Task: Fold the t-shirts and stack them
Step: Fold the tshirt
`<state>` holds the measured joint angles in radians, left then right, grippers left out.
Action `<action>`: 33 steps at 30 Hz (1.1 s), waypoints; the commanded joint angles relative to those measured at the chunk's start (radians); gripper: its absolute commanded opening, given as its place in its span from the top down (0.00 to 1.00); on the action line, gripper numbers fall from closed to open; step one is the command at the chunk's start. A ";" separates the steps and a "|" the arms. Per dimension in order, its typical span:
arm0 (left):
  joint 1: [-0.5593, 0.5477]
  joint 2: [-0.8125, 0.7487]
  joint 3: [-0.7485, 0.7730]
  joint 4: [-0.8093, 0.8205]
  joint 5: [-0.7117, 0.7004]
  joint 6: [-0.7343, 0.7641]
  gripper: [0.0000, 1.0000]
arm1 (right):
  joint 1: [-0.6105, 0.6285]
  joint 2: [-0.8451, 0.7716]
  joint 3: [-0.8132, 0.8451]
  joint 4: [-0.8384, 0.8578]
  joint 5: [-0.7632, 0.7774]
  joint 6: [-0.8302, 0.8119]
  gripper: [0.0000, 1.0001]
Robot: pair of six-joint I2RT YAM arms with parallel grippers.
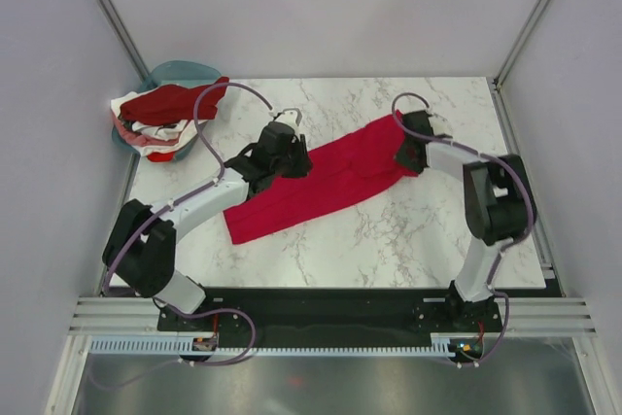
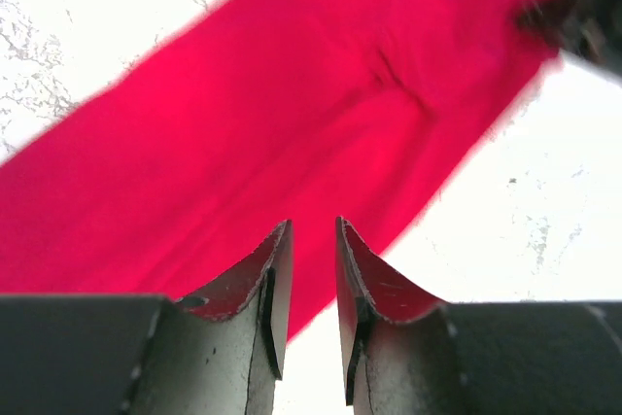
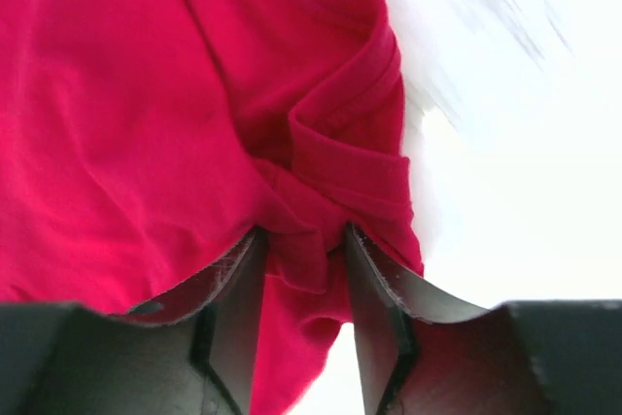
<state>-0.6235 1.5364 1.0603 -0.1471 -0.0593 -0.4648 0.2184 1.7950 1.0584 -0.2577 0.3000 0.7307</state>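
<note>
A bright crimson t-shirt (image 1: 321, 182), folded into a long strip, lies diagonally across the marble table (image 1: 408, 230). My left gripper (image 1: 295, 164) hovers over the strip's upper middle. In the left wrist view (image 2: 311, 240) its jaws stand a narrow gap apart with nothing between them, and the crimson cloth (image 2: 292, 114) lies below. My right gripper (image 1: 407, 156) is at the strip's far right end. In the right wrist view (image 3: 301, 245) it is opening around a bunched fold of the crimson cloth (image 3: 330, 172).
A teal basin (image 1: 180, 72) at the back left corner holds a heap of shirts: dark red (image 1: 175, 101), white (image 1: 136, 127) and coral pink (image 1: 160, 153). Purple cables loop over both arms. Cage posts and walls bound the table.
</note>
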 commanded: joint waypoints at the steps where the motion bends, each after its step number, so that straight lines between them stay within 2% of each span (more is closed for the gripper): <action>1: -0.015 -0.073 -0.013 0.055 -0.053 -0.060 0.69 | -0.004 0.256 0.331 -0.087 0.010 -0.105 0.50; 2: -0.013 -0.078 -0.020 0.063 -0.060 -0.058 0.69 | -0.005 0.297 0.401 -0.110 -0.001 -0.117 0.49; 3: -0.013 -0.084 -0.023 0.064 -0.065 -0.058 0.68 | -0.005 0.335 0.498 -0.106 -0.042 -0.137 0.40; 6: -0.013 -0.079 -0.020 0.069 -0.050 -0.058 0.68 | -0.002 0.305 0.491 0.018 -0.102 -0.158 0.20; 7: -0.013 -0.072 -0.017 0.069 -0.037 -0.057 0.68 | -0.004 0.262 0.473 0.053 -0.133 -0.163 0.18; 14: -0.013 -0.085 -0.022 0.069 -0.048 -0.055 0.68 | 0.004 0.118 0.287 0.159 -0.176 -0.111 0.20; 20: -0.013 -0.096 -0.033 0.069 -0.073 -0.043 0.68 | 0.004 0.073 0.190 0.167 -0.127 -0.033 0.23; 24: -0.013 -0.099 -0.033 0.069 -0.074 -0.040 0.69 | -0.001 0.090 0.187 0.158 -0.107 -0.027 0.31; 33: -0.015 -0.102 -0.034 0.066 -0.082 -0.040 0.68 | -0.013 0.184 0.173 0.193 -0.142 0.084 0.33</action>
<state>-0.6353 1.4670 1.0317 -0.1169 -0.1062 -0.4923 0.2146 1.9247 1.2388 -0.1078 0.1654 0.7502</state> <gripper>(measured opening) 0.317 0.682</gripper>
